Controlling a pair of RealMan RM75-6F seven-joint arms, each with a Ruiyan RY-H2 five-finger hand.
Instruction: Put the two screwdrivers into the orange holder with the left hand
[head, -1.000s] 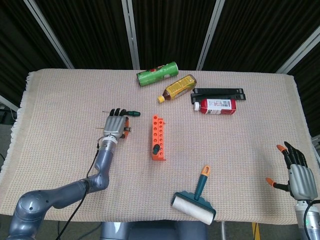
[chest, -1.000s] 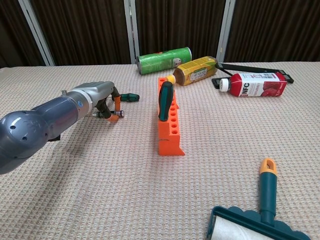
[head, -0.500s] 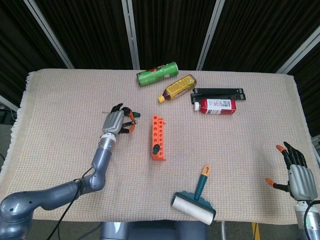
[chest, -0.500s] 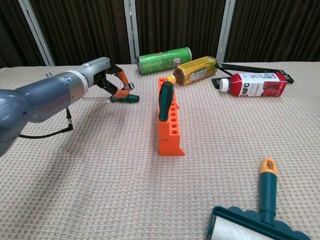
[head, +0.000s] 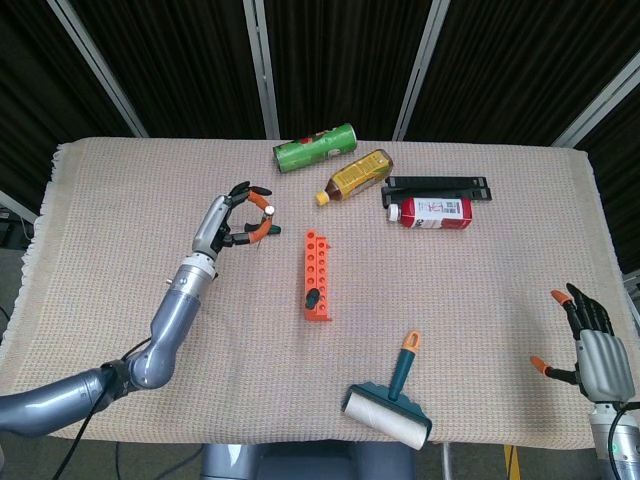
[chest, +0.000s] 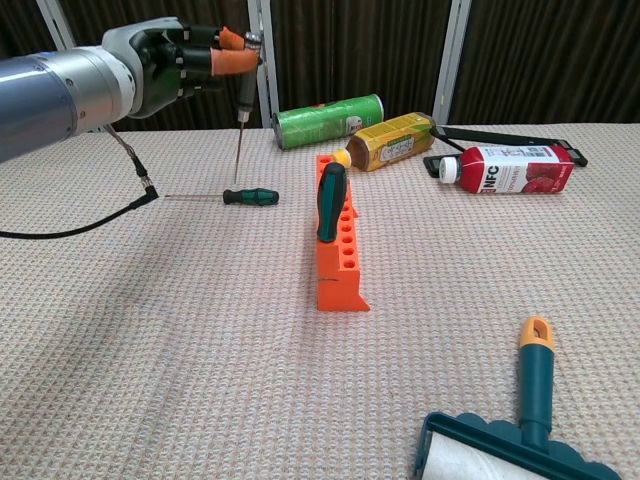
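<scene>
Head view first: the left hand is lifted a bit off the cloth, left of the orange holder, with its fingers curled around a thin screwdriver that's mostly hidden in the grip from up here. The holder already has a dark-handled tool sitting in one of its near-end holes. The right hand is way off at the near right corner, fingers spread, holding nothing. Other stuff on the table: a green can, a yellow bottle, a red bottle and a black bar along the far side, plus a lint roller near the front edge.

Chest view makes it clearer. The left hand is up high pinching that screwdriver by its top, shaft hanging almost straight down with the tip clear of the table. A second screwdriver with a green handle lies flat on the cloth just below, between the hand and the holder.

So this looks like the carry step: one driver picked, now it needs to go right, over the holder's row, and come down tip-first into a free hole. The tall green-handled tool standing in the row is the main thing to dodge; the far holes look free. The one on the cloth is left for later.
</scene>
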